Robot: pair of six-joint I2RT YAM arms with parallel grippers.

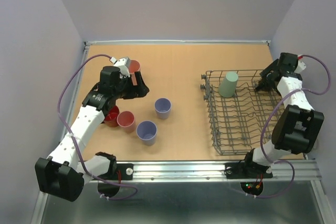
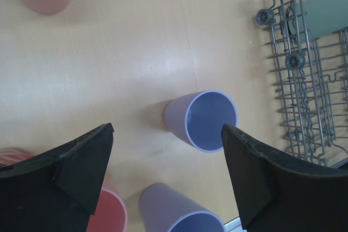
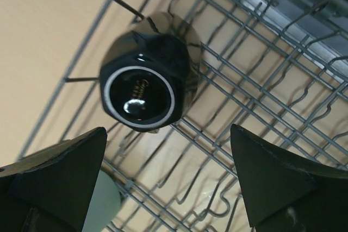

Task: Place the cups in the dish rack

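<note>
On the table stand two lavender cups [image 1: 163, 108] [image 1: 147, 132], a pink cup [image 1: 126, 121] and a red mug [image 1: 111, 115]. Another pink cup [image 1: 135, 66] stands behind my left gripper [image 1: 143, 86]. That gripper hangs open above the table, and in its wrist view the nearer lavender cups [image 2: 204, 120] [image 2: 179, 213] lie below its empty jaws [image 2: 167, 129]. The dish rack [image 1: 216, 129] holds a sage-green cup [image 1: 228, 84] and a dark mug [image 3: 147, 88], bottom up. My right gripper [image 3: 168, 130] is open just above the mug, holding nothing.
The rack [image 2: 310, 80] takes up the right half of the table, with upright tines and small wheels on its left side. A metal rail [image 1: 210, 170] runs along the front edge. Grey walls close in the back and both sides.
</note>
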